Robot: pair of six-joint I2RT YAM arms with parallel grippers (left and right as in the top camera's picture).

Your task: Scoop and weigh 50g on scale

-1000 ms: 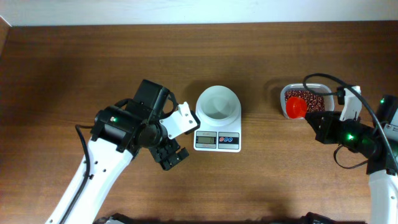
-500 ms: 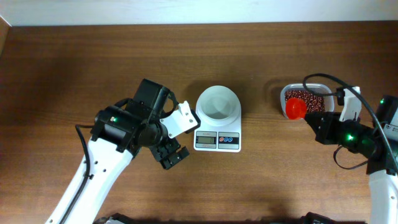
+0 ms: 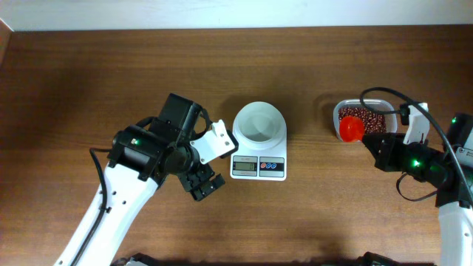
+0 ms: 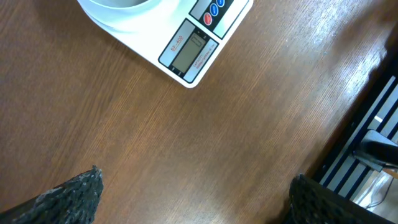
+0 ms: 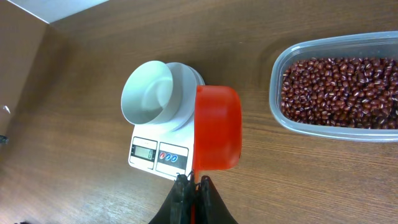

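The right gripper (image 5: 193, 186), clenched on the handle of the orange-red plastic measuring scoop (image 5: 217, 127) (the left gripper (image 4: 194, 200) hangs released near the small white digital scale (image 5: 154, 155)), holds it pointing left, with the dark red-brown beans (image 5: 339, 84) close alongside in the clear rectangular plastic tub (image 5: 275, 102), nearer this arm.

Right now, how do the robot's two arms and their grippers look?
Both arms have white tubular links and black joint housings with a small green light. The left arm ends in a black block with a white bracket; the left gripper has two dark, rough-textured fingers. A thin black cable loops over the right arm; the right gripper is black and slim.
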